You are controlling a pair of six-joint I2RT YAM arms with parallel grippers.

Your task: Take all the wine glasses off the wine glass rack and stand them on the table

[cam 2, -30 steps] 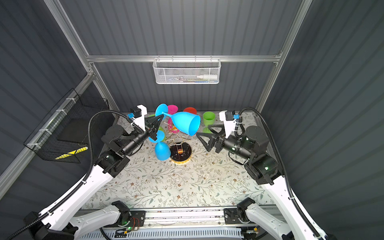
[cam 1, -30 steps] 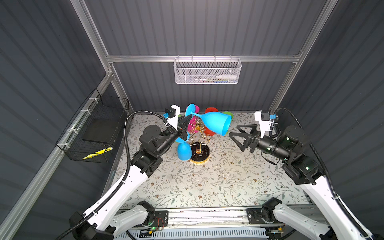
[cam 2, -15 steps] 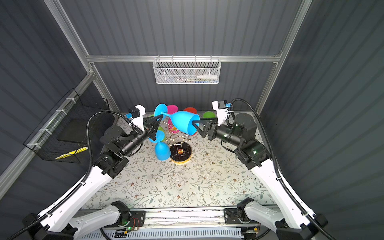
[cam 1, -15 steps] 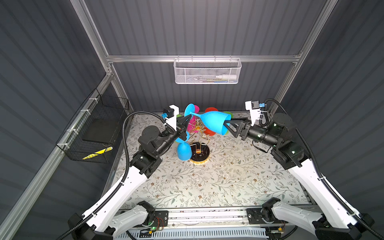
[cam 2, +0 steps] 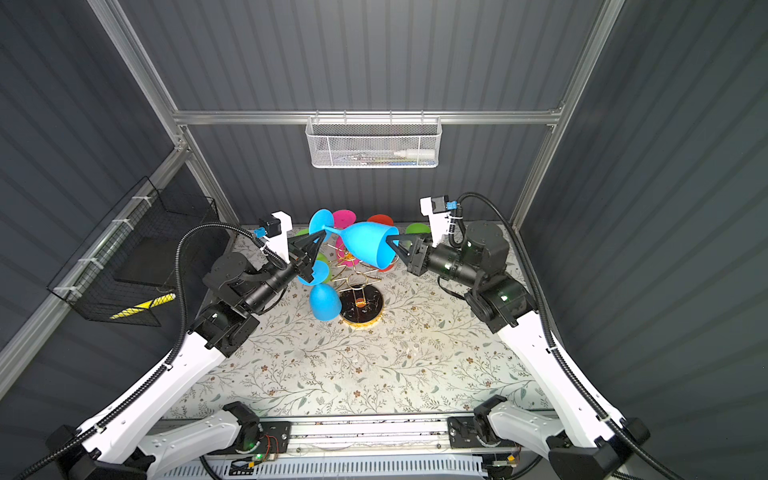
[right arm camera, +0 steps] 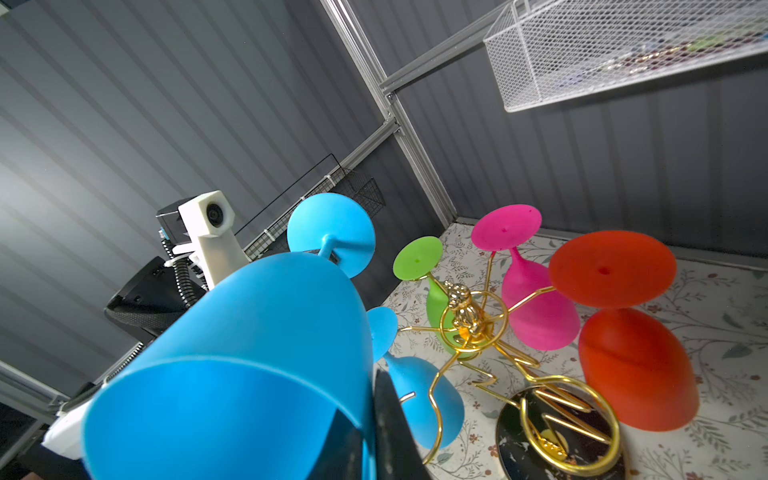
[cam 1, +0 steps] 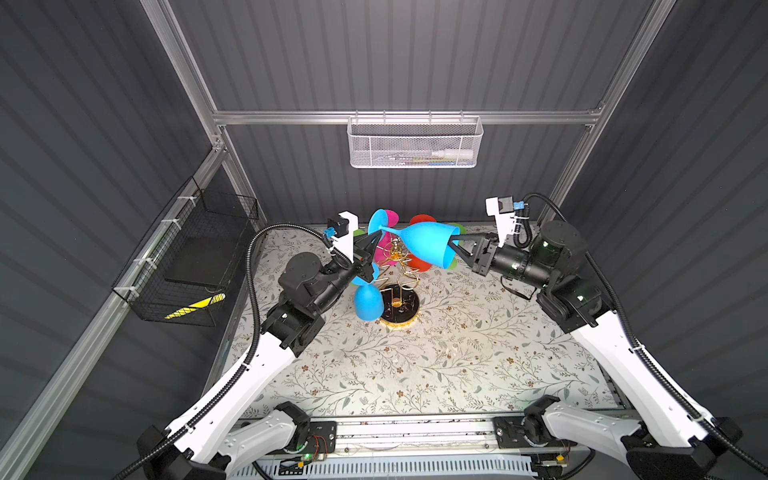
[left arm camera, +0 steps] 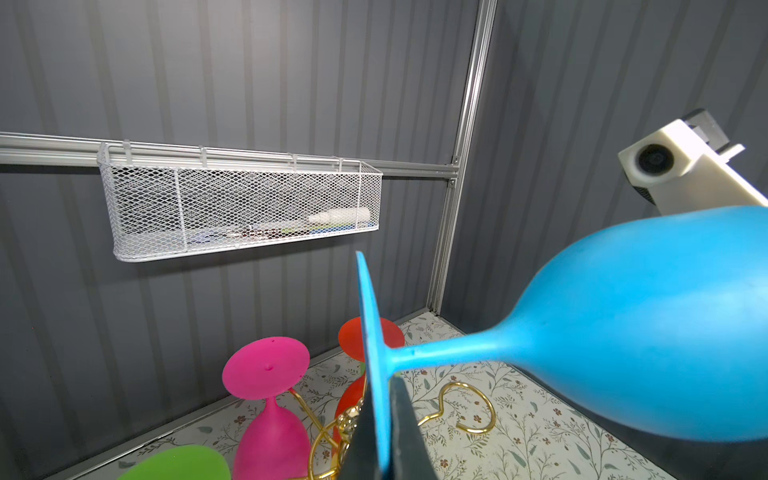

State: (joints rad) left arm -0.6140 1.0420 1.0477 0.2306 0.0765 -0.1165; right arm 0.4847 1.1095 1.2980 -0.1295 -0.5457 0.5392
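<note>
Twice holds the blue wine glass [cam 1: 428,246] above the wine glass rack [cam 1: 409,306]: clamps foot in left gripper [cam 1: 376,237], bowl rim in right gripper [cam 1: 452,242].

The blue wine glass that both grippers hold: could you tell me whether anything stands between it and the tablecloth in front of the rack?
Just beneath the wine glass stand the rack and the red glass; toward the front tablecloth nothing visible intervenes.
</note>
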